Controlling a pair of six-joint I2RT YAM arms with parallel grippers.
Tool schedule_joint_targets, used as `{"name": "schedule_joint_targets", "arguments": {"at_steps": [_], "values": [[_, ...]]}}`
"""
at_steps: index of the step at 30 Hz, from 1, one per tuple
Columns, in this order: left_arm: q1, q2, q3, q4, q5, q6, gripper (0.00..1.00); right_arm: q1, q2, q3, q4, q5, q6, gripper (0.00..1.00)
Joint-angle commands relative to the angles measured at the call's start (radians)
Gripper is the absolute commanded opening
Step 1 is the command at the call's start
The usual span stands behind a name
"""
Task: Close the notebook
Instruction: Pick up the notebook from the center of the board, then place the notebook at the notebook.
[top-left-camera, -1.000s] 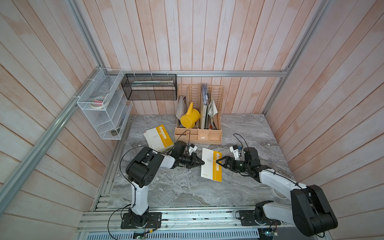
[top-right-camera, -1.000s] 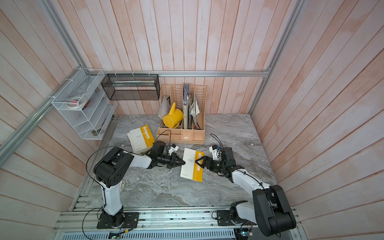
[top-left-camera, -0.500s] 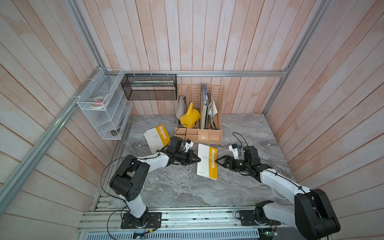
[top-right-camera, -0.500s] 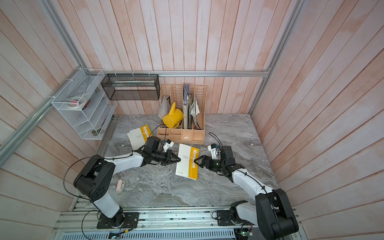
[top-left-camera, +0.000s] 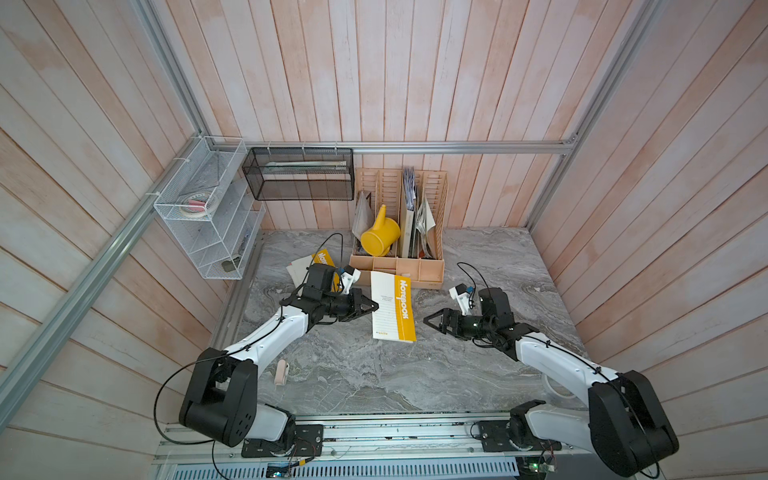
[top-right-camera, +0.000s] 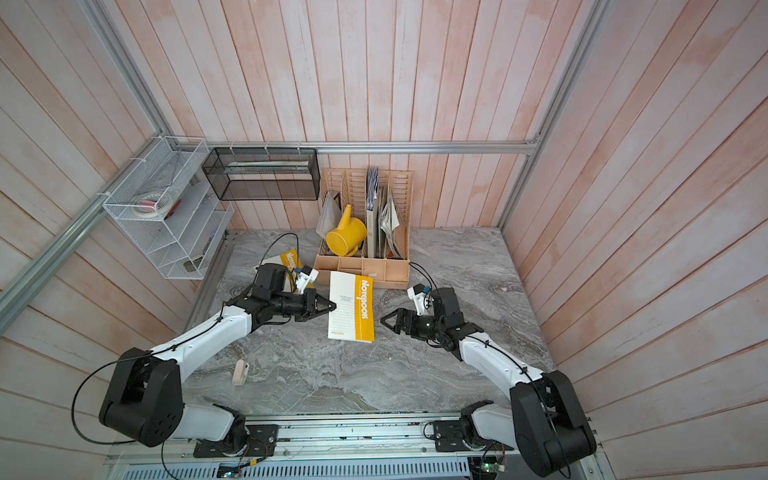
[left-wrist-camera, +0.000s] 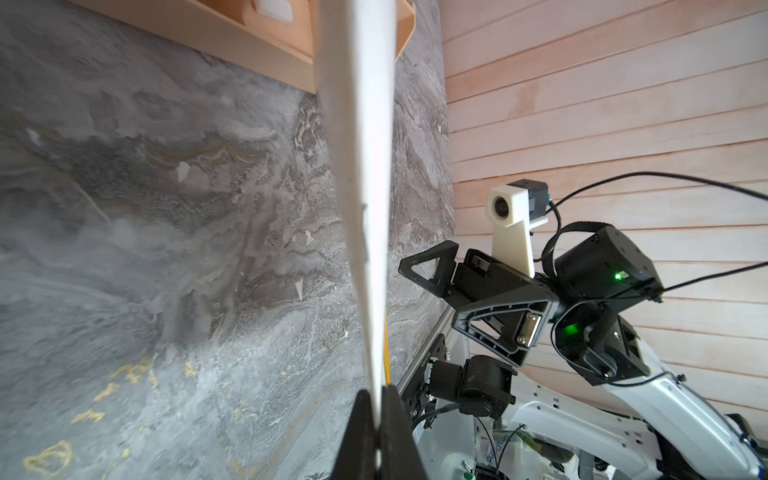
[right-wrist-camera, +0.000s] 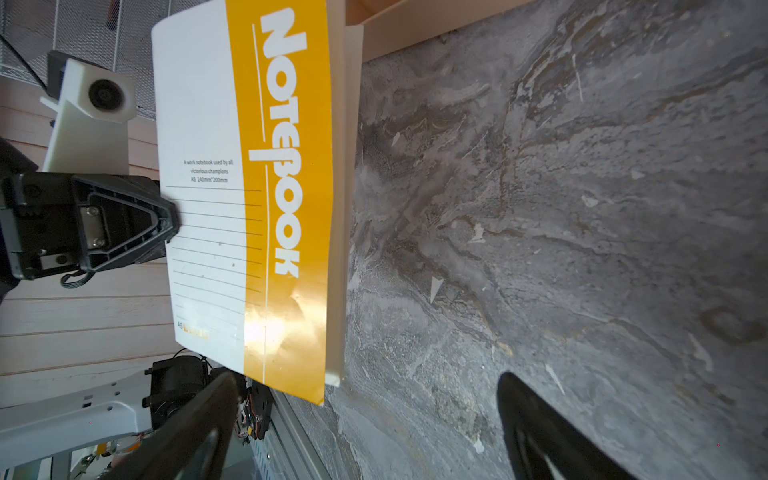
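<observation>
Pinching the notebook (top-left-camera: 392, 305) edge sits the left tool (top-left-camera: 375, 308).

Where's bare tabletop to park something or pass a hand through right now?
Free: the front strip of the table, between the small pink object and the right arm, nearer the rail than the held notebook. Also the back right corner beside the organizer. Crowded: back left, where the left gripper, second notebook and organizer bunch up.
</observation>
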Motion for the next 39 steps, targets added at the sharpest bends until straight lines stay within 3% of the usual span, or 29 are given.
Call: {"name": "schedule_joint_targets", "arguments": {"at_steps": [1, 19, 39], "values": [[0.053, -0.044, 0.035, -0.103, -0.007, 0.067, 0.0, 0.009, 0.012, 0.022, 0.019, -0.009, 0.002, 0.98], [0.36, -0.041, 0.201, -0.302, 0.069, 0.236, 0.0, 0.044, 0.053, 0.025, 0.044, -0.01, 0.011, 0.98], [0.537, 0.127, 0.304, -0.297, 0.064, 0.263, 0.0, 0.054, 0.052, 0.032, 0.044, -0.014, 0.019, 0.98]]}}
